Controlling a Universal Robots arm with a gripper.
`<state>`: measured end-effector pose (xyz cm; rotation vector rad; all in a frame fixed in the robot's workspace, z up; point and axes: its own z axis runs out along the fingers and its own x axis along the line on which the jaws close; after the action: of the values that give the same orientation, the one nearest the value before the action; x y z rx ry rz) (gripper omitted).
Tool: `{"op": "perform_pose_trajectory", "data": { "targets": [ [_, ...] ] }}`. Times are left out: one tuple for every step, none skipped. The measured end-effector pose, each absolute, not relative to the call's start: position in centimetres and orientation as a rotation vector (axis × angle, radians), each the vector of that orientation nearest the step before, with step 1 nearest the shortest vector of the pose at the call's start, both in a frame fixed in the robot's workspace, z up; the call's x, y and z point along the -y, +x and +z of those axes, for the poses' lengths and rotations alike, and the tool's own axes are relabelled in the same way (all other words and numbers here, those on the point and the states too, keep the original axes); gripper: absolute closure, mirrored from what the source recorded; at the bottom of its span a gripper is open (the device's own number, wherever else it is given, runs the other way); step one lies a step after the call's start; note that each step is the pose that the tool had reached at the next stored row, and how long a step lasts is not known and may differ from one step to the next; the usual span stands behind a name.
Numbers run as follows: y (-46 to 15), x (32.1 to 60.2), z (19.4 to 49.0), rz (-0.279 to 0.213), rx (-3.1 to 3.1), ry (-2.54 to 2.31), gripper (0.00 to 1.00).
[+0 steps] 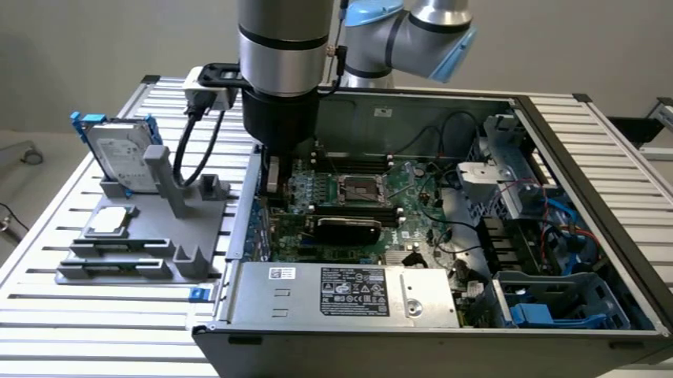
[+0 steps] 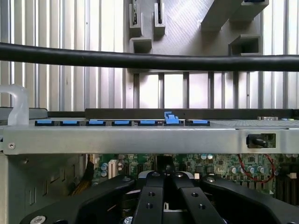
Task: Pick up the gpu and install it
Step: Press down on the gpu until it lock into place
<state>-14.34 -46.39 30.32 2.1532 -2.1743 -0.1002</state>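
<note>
Here the gripper [image 2: 163,196] sat closed inside the computer case [image 1: 589,157], above the motherboard [image 1: 358,197]; it was not gripping the gpu. A black cable [image 2: 140,59] crossed in front; a hard drive [image 1: 118,150] stood at the exterior view's left.

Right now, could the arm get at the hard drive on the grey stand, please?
Probably yes: the hard drive stands upright outside the case with nothing over it, though the arm must first lift out.

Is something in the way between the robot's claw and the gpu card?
Nothing visible is. The shut gripper hangs inside the computer case, close beside the black gpu, which sits on the motherboard. Whether the gripper touches the card cannot be told.
</note>
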Motion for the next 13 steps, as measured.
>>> {"op": "perform_pose_trajectory", "data": {
  "targets": [
    [-14.35,46.39,30.32,-0.101,2.177,2.15,0.89],
    [-14.36,46.39,30.32,-0.102,2.18,2.146,0.89],
    [-14.37,46.39,30.32,-0.103,2.183,2.142,0.89],
    [-14.38,46.39,30.31,-0.104,2.187,2.138,0.89],
    [-14.39,46.39,30.31,-0.105,2.19,2.134,0.89],
    [-14.39,46.39,30.31,-0.106,2.194,2.13,0.89],
    [-14.39,46.39,30.31,-0.106,2.197,2.126,0.89],
    [-14.38,46.39,30.3,-0.107,2.201,2.122,0.89],
    [-14.39,46.39,30.3,-0.108,2.204,2.118,0.89],
    [-14.39,46.39,30.3,-0.108,2.207,2.114,0.89],
    [-14.39,46.39,30.29,-0.108,2.21,2.111,0.89],
    [-14.39,46.39,30.29,-0.109,2.214,2.108,0.89],
    [-14.39,46.4,30.28,-0.109,2.217,2.104,0.89]
  ]
}}
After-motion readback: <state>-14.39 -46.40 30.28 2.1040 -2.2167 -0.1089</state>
